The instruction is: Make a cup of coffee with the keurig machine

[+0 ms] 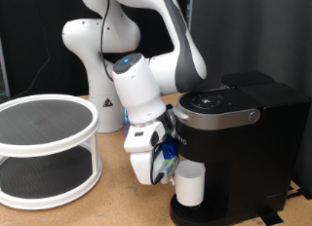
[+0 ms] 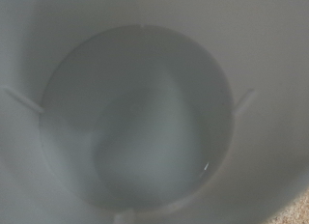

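Dark curtains hang behind a light wooden worktop (image 1: 117,211) where a white Franka robot arm (image 1: 146,51) bends down from its base. On the exterior view's right stands the tall black boxy keurig machine (image 1: 239,148) with a silver-grey curved lid handle and round top buttons. Beneath its brew head, on the circular drip tray, sits the plain white cylindrical ceramic cup (image 1: 188,185). The gripper (image 1: 164,168) hangs low just beside the machine, on its left in the exterior view, and its white and blue tip touches or nearly touches the cup's side. Whether the jaws are wide, narrow or closed on the cup cannot be told. On the exterior view's left stands a white round two-tier rack with dark mesh shelves (image 1: 44,148). In the wrist view, the cup's (image 2: 135,118) pale empty interior fills nearly everything, seen blurred and from very close.
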`<move>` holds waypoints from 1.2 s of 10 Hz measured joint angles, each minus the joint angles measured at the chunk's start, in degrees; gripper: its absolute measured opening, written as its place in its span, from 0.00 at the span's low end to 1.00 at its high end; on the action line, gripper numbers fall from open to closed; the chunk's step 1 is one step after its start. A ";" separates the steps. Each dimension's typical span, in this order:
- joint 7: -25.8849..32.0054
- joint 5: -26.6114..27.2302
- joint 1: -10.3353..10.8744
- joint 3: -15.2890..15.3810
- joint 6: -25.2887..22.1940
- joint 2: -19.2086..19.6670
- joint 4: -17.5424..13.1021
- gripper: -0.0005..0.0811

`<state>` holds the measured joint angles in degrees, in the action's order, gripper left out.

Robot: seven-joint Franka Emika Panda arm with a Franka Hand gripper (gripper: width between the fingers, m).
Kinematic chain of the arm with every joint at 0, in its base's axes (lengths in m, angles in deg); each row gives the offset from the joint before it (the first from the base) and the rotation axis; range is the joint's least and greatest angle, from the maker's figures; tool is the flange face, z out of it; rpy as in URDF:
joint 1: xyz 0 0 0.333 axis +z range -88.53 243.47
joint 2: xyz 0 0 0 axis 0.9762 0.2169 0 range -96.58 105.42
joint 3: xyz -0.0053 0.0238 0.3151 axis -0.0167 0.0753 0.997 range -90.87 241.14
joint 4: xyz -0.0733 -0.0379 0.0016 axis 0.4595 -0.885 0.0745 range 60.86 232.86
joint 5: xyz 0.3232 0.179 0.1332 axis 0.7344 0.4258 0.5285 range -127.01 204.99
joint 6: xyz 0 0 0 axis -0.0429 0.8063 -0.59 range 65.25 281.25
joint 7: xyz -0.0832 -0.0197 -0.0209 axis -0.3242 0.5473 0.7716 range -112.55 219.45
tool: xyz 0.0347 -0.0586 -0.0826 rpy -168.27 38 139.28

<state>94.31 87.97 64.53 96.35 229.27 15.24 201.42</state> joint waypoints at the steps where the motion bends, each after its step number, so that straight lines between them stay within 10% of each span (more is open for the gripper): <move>1: 0.06 0.12 0.00 0.04 0.00 0.00 0.01 0.09; 8: 4.52 4.62 -0.41 0.57 -2.42 -0.50 0.06 0.94; 12: 8.74 7.68 -2.54 0.29 -9.96 -5.27 1.69 0.99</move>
<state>103.05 95.65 62.00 96.64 219.30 9.98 203.10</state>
